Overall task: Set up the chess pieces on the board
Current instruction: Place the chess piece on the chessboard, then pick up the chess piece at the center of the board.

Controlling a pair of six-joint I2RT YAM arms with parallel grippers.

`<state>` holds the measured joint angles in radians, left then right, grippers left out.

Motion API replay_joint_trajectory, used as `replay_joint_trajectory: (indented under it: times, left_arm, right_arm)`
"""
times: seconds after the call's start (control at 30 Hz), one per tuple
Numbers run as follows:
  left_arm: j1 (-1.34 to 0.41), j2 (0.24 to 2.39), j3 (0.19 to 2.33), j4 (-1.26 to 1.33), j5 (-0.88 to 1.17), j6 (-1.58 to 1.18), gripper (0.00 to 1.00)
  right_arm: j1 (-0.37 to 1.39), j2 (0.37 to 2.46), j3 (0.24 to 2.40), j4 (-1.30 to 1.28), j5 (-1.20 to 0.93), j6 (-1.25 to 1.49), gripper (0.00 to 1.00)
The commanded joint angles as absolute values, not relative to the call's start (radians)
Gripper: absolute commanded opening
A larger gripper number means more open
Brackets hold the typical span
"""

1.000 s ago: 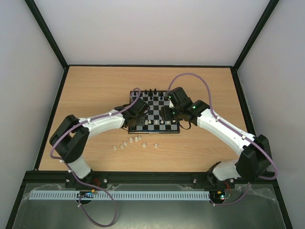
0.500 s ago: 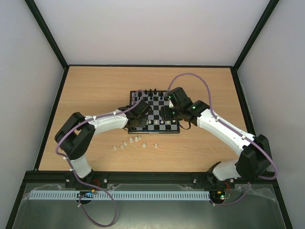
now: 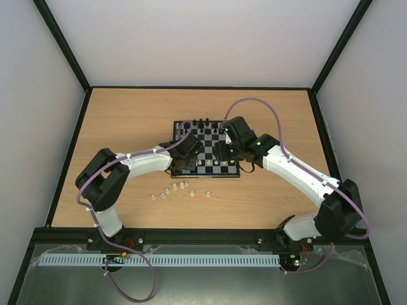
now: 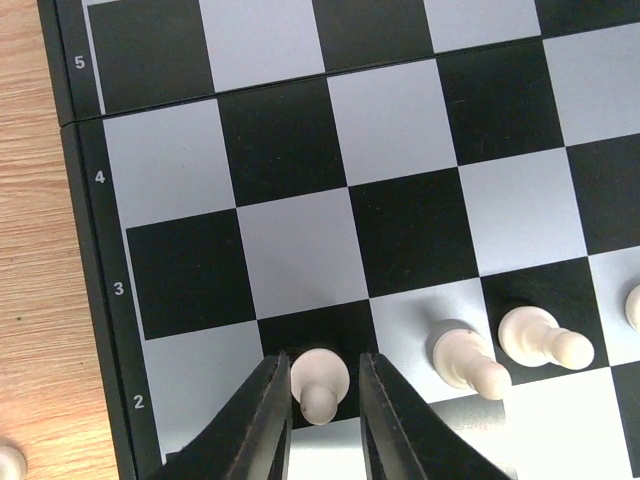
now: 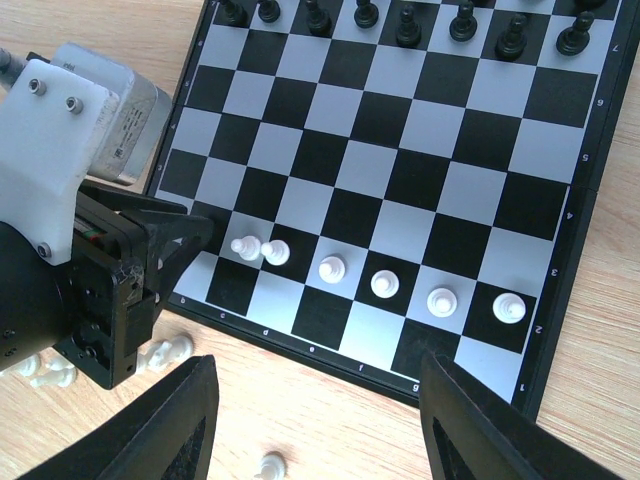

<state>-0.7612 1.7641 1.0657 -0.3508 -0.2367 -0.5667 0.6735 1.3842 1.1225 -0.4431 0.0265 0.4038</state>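
Observation:
The board (image 3: 208, 143) lies mid-table with black figures along its far rows. In the left wrist view my left gripper (image 4: 322, 362) stands low over a black square of row 2 on the board (image 4: 300, 250). A whitish pawn (image 4: 320, 385) stands upright between its jaws, which are slightly parted, with a gap on the right side. Two more pawns (image 4: 465, 360) stand just to the right. My right gripper (image 5: 318, 368) hangs open and empty above the board's near edge (image 5: 300, 345). Several pawns (image 5: 384, 284) line row 2.
Several loose whitish pieces (image 3: 173, 189) lie on the wood in front of the board, one piece (image 5: 270, 465) under my right gripper. Black figures (image 5: 410, 25) fill the far rows. My left gripper (image 5: 185, 240) shows as a black and white housing at the board's near left corner.
My left gripper's jaws have parted a little from the pawn now standing on the board. The left arm has shifted slightly. The right arm has not moved.

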Motion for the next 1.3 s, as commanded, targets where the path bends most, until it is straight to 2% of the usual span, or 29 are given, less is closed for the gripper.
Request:
replay_joint_trajectory:
  times: [0.0,0.1,0.3,0.37,0.4,0.47,0.53,0.57,0.67,0.83,0.97,1.13,1.27]
  left_arm:
    - [-0.767,1.755,1.089,-0.357,-0.252,-0.574,0.25]
    - [-0.767,1.713,1.083,-0.373,-0.279,-0.583,0.31]
    - [-0.762,1.526,1.025,-0.439,-0.387,-0.620,0.58]
    - [-0.754,1.464,0.990,-0.456,-0.402,-0.638,0.66]
    - [-0.750,1.440,0.969,-0.467,-0.410,-0.650,0.74]
    - [-0.740,1.398,0.924,-0.483,-0.420,-0.675,0.80]
    - [-0.727,1.363,0.871,-0.488,-0.427,-0.700,0.98]
    - [-0.716,1.349,0.843,-0.487,-0.425,-0.713,0.99]
    - [-0.681,1.311,0.762,-0.463,-0.401,-0.738,0.99]
    - [-0.634,1.318,0.700,-0.407,-0.373,-0.730,0.98]
    - [-0.625,1.360,0.694,-0.361,-0.348,-0.710,0.81]
    - [-0.625,1.422,0.712,-0.315,-0.321,-0.686,0.52]
    - [-0.622,1.460,0.727,-0.299,-0.328,-0.676,0.45]
  right_arm:
    - [0.670,1.382,1.109,-0.453,0.018,0.394,0.56]
    - [0.670,1.381,1.110,-0.454,0.017,0.394,0.56]
    - [0.670,1.376,1.110,-0.453,0.014,0.394,0.58]
    - [0.670,1.372,1.109,-0.453,0.015,0.394,0.63]
    - [0.670,1.369,1.109,-0.452,0.015,0.395,0.67]
    - [0.670,1.366,1.106,-0.450,0.013,0.396,0.74]
    - [0.670,1.365,1.106,-0.449,0.010,0.396,0.82]
    - [0.670,1.366,1.106,-0.447,0.008,0.396,0.85]
    - [0.670,1.367,1.107,-0.445,0.001,0.396,0.91]
    - [0.673,1.370,1.107,-0.442,-0.011,0.394,0.89]
    - [0.675,1.368,1.107,-0.443,-0.009,0.394,0.88]
    - [0.676,1.365,1.107,-0.445,-0.006,0.393,0.88]
    - [0.676,1.361,1.105,-0.447,-0.005,0.393,0.88]
